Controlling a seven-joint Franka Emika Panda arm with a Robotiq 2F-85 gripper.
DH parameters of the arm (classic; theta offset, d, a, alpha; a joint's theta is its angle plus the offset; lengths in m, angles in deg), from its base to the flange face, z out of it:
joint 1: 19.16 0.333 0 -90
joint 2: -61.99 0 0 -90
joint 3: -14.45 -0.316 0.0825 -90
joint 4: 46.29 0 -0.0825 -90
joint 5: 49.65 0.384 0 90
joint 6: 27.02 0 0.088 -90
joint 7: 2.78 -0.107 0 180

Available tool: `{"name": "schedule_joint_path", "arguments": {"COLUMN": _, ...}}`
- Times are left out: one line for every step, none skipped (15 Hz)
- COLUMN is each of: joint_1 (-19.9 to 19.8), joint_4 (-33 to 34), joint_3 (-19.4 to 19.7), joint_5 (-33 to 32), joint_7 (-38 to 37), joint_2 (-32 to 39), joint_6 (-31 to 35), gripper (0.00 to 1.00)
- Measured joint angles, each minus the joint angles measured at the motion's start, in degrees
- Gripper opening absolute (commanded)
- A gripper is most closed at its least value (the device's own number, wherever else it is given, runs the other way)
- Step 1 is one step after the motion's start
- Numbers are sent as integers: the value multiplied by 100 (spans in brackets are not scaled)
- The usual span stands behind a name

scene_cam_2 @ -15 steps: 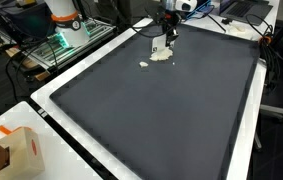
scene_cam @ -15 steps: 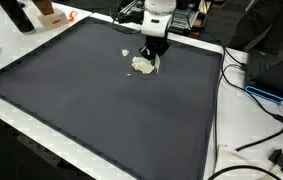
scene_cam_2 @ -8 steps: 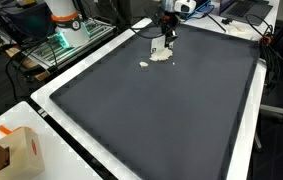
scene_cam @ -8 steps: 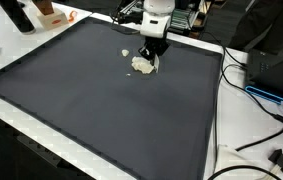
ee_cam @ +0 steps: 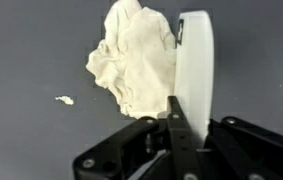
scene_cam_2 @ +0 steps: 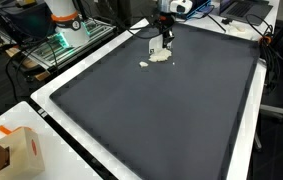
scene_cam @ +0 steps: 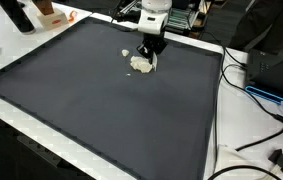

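A crumpled lump of white material (ee_cam: 133, 58) lies on the dark mat (scene_cam: 101, 110), near its far edge. It shows in both exterior views (scene_cam: 141, 66) (scene_cam_2: 159, 57). My gripper (ee_cam: 177, 112) points down just beside the lump, shut on a flat white blade-like piece (ee_cam: 195, 70). That piece stands along the lump's edge. In both exterior views the gripper (scene_cam: 152, 56) (scene_cam_2: 166, 46) sits right beside the lump. A small white scrap (ee_cam: 65, 100) (scene_cam: 125, 54) (scene_cam_2: 144, 65) lies apart from the lump.
The mat (scene_cam_2: 161, 110) lies on a white table. Black cables (scene_cam: 261, 100) trail off one side. A cardboard box (scene_cam_2: 16, 150) sits at a near corner. A dark bottle (scene_cam: 17, 15) and an orange-topped stand (scene_cam_2: 65, 18) lie beyond the mat's edges.
The gripper has shifted very slightly sideways beside the lump. The lump has moved slightly; the scrap has not moved.
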Motion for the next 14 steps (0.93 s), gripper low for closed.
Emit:
{"name": "schedule_joint_path", "arguments": {"joint_1": -17, "joint_4": -63, "joint_3": 0, "joint_5": 0, "joint_7": 0, "joint_2": -31, "joint_6": 64, "gripper": 1}}
{"name": "schedule_joint_path", "arguments": {"joint_1": -37, "joint_4": -131, "joint_3": 0, "joint_5": 0, "joint_7": 4, "joint_2": -64, "joint_6": 125, "gripper": 1}}
{"name": "schedule_joint_path", "arguments": {"joint_1": -58, "joint_4": -199, "joint_3": 0, "joint_5": 0, "joint_7": 4, "joint_2": -99, "joint_6": 194, "gripper": 1}}
{"name": "schedule_joint_path", "arguments": {"joint_1": -85, "joint_4": -272, "joint_3": 0, "joint_5": 0, "joint_7": 4, "joint_2": -138, "joint_6": 243, "gripper": 1}}
{"name": "schedule_joint_path", "arguments": {"joint_1": -112, "joint_4": -337, "joint_3": 0, "joint_5": 0, "joint_7": 4, "joint_2": -172, "joint_6": 299, "gripper": 1}}
{"name": "schedule_joint_path", "arguments": {"joint_1": -138, "joint_4": -396, "joint_3": 0, "joint_5": 0, "joint_7": 4, "joint_2": -205, "joint_6": 329, "gripper": 1}}
{"name": "schedule_joint_path", "arguments": {"joint_1": -165, "joint_4": -448, "joint_3": 1, "joint_5": 0, "joint_7": 4, "joint_2": -237, "joint_6": 350, "gripper": 1}}
{"name": "schedule_joint_path", "arguments": {"joint_1": -192, "joint_4": -493, "joint_3": 1, "joint_5": 0, "joint_7": 6, "joint_2": -268, "joint_6": 359, "gripper": 1}}
{"name": "schedule_joint_path", "arguments": {"joint_1": -217, "joint_4": -525, "joint_3": 1, "joint_5": 0, "joint_7": 20, "joint_2": -287, "joint_6": 360, "gripper": 1}}
{"name": "schedule_joint_path", "arguments": {"joint_1": -233, "joint_4": -534, "joint_3": 1, "joint_5": 0, "joint_7": 49, "joint_2": -292, "joint_6": 361, "gripper": 1}}
{"name": "schedule_joint_path", "arguments": {"joint_1": -240, "joint_4": -534, "joint_3": 1, "joint_5": 0, "joint_7": 104, "joint_2": -291, "joint_6": 361, "gripper": 1}}
{"name": "schedule_joint_path", "arguments": {"joint_1": -243, "joint_4": -533, "joint_3": 1, "joint_5": -1, "joint_7": 160, "joint_2": -288, "joint_6": 370, "gripper": 1}}
{"name": "schedule_joint_path", "arguments": {"joint_1": -246, "joint_4": -532, "joint_3": 1, "joint_5": -4, "joint_7": 242, "joint_2": -284, "joint_6": 389, "gripper": 1}}
{"name": "schedule_joint_path", "arguments": {"joint_1": -248, "joint_4": -532, "joint_3": 1, "joint_5": -12, "joint_7": 325, "joint_2": -276, "joint_6": 430, "gripper": 1}}
